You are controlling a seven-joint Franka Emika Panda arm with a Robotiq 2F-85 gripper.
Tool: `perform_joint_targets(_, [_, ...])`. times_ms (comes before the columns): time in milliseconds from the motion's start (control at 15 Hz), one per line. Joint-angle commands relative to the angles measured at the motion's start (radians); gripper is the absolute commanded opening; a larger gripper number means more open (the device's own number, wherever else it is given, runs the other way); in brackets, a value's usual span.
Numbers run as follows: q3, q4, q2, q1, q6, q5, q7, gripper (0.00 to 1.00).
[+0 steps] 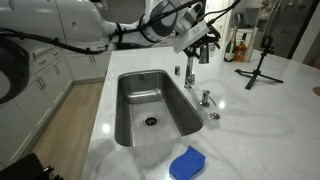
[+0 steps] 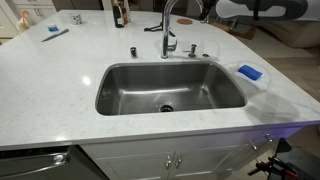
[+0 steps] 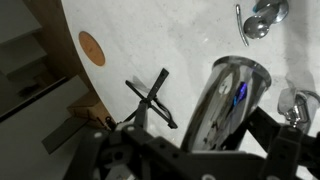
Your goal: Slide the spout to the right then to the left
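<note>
We see the claw (image 1: 203, 45) up at the arch of the spout (image 1: 189, 68), which rises from the table (image 1: 260, 120) just behind the sink (image 1: 125, 100), close to its back rim in an exterior view (image 2: 166, 30). In the wrist view the shiny tube (image 3: 232, 95) fills the space between the claw's dark parts, which stand on both sides of it. The claw is fully open, but we cannot tell whether it presses on the spout or only sits beside it.
</note>
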Motion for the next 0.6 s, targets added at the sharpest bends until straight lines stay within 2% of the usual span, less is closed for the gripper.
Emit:
perform_joint_targets(0, [0.095,-0.053,-0.082,-0.049,-0.146,0.106,-0.147,1.0])
perform_joint_targets(200, [0.142,-0.081,-0.157,-0.084,-0.253,0.171,-0.218,1.0])
perform_joint_targets(533, [0.139,-0.175,-0.32,-0.097,-0.337,0.159,-0.2,1.0])
